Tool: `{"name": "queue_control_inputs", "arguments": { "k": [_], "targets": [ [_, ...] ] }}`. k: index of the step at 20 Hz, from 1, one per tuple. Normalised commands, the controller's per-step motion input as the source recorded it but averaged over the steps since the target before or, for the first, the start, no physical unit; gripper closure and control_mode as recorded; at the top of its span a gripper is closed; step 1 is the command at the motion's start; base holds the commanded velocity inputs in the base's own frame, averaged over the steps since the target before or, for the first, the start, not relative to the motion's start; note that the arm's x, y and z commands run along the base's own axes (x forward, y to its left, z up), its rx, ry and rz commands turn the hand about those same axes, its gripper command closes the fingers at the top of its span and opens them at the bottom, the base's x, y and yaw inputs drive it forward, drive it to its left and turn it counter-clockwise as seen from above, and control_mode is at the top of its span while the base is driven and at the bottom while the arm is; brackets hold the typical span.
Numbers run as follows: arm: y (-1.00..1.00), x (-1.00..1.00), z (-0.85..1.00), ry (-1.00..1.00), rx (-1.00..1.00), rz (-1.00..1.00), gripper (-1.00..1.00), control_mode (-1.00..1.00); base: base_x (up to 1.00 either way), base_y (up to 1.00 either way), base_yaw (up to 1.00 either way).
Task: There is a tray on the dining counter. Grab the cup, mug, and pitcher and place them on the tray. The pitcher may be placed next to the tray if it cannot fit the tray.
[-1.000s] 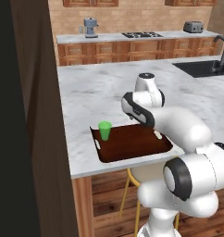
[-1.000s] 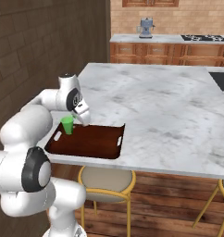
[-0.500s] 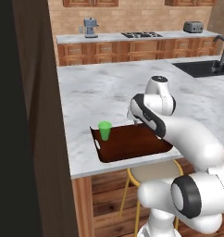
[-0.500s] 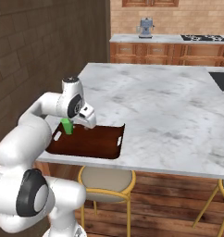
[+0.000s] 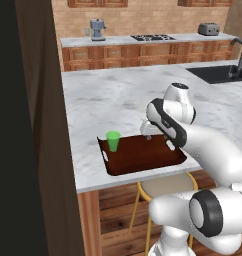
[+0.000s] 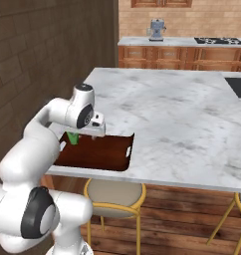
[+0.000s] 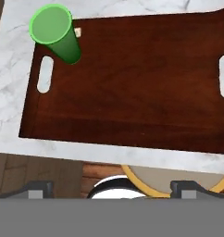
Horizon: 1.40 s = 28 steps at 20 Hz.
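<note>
Cup (image 7: 56,33) upright in tray (image 7: 132,92) corner by slot handle, hand (image 5: 147,131) released above, tray at counter (image 5: 103,100) edge.

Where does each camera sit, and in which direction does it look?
Left base view: behind the arm on its left, looking forward and down at the tray and cup; the arm rises lower right.
Right base view: behind on its right, facing the same dining counter; the arm rises lower left.
Hand view: on the hand, looking down on the tray; the open tool shows at the bottom.
Shared: tray and cup.
</note>
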Motion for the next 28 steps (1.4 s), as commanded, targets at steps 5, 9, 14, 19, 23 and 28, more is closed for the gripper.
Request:
{"name": "queue_control_inputs", "arguments": {
  "k": [5,9,14,19,23,28],
  "targets": [
    [0.01,-0.36,0.11,0.00,-0.02,0.22,-1.00,-1.00,0.00,0.00,0.00],
    [0.00,-0.55,0.37,0.00,-0.13,0.02,-1.00,-1.00,0.00,0.00,0.00],
    [0.00,-0.43,0.46,0.00,-0.10,0.00,-1.00,-1.00,0.00,0.00,0.00],
    [0.00,-0.17,0.44,0.00,-0.01,-0.05,-1.00,-1.00,0.00,0.00,0.00],
    [0.00,-0.23,0.28,0.00,0.00,-0.14,-1.00,-1.00,0.00,0.00,0.00],
    [-0.04,-0.42,0.16,0.00,0.00,-0.09,-1.00,-1.00,0.00,0.00,0.00]
  ]
}}
